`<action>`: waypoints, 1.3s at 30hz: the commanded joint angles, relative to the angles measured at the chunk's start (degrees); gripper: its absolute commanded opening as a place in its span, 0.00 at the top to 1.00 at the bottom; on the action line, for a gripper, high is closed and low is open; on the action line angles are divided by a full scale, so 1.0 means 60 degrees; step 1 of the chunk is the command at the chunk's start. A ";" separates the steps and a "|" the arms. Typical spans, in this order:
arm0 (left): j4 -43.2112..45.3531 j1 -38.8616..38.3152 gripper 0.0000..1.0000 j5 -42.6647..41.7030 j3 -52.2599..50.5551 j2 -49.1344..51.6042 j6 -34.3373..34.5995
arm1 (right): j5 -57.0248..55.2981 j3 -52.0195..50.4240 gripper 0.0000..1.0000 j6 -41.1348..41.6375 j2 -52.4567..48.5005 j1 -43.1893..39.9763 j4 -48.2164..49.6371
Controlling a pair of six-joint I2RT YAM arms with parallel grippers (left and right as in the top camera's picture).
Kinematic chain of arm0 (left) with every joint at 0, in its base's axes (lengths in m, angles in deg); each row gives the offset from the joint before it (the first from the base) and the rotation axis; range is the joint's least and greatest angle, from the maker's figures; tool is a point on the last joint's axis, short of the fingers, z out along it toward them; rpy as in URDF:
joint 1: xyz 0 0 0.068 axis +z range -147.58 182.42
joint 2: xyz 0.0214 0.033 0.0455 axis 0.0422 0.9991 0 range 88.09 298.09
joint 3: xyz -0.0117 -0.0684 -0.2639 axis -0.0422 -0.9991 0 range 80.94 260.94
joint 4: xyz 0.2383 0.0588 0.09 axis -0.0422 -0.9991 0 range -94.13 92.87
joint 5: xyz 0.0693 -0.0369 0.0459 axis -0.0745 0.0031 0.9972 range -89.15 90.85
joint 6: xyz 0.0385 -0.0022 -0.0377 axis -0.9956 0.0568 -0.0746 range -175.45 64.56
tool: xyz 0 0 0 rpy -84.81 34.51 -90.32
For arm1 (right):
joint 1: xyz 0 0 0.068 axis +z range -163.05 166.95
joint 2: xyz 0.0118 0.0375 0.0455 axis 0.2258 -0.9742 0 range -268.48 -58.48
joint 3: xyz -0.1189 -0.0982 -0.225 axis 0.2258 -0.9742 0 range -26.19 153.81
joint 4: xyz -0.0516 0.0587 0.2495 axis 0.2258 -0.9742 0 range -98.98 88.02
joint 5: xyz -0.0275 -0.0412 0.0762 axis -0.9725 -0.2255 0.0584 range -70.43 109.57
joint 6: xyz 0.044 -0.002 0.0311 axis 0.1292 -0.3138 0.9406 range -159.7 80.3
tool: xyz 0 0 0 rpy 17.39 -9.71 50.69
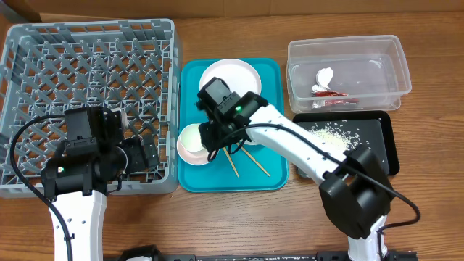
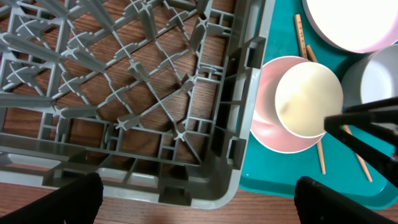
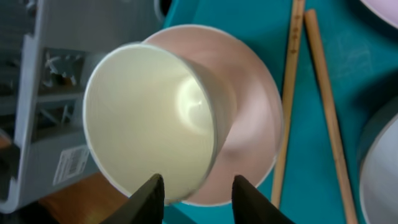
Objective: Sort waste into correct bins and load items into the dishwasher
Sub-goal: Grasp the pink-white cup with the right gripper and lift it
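Note:
A small white cup [image 3: 149, 115] lies tilted inside the pinkish-white bowl [image 3: 252, 112] at the left edge of the teal tray [image 1: 268, 80]. My right gripper [image 3: 196, 193] is closing, its fingers either side of the cup's lower rim. Two chopsticks [image 3: 314, 81] lie beside the bowl. The white plate [image 1: 230, 76] sits at the tray's back. The grey-green bowl [image 2: 379, 74] shows only partly. My left gripper [image 2: 199, 199] is open and empty over the front right corner of the grey dish rack [image 1: 87, 101]. The wrapper [image 1: 326, 90] lies in the clear tub [image 1: 348, 69]. Rice [image 1: 333, 134] lies in the black tray [image 1: 380, 138].
The rack's wall [image 2: 239, 106] stands right against the teal tray's left edge. My right arm [image 1: 297, 141] stretches across the tray from the front right. Bare wooden table [image 1: 217, 225] lies in front of the rack and the tray.

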 commanded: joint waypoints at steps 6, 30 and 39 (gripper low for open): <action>0.0029 0.0058 0.00 -0.0073 0.0222 -0.0011 -0.0113 | -0.0437 -0.0022 0.81 0.0663 -0.0386 -0.0015 0.0175; 0.0678 0.0026 0.00 -0.1967 0.0178 -0.0004 -0.0146 | -0.0015 0.1231 0.96 0.0517 0.2331 -0.2484 -0.1428; 0.2218 -0.0710 0.00 -0.5490 0.0178 0.0656 -0.0546 | 0.3752 0.1045 0.96 0.0510 0.2350 -0.3508 -0.2084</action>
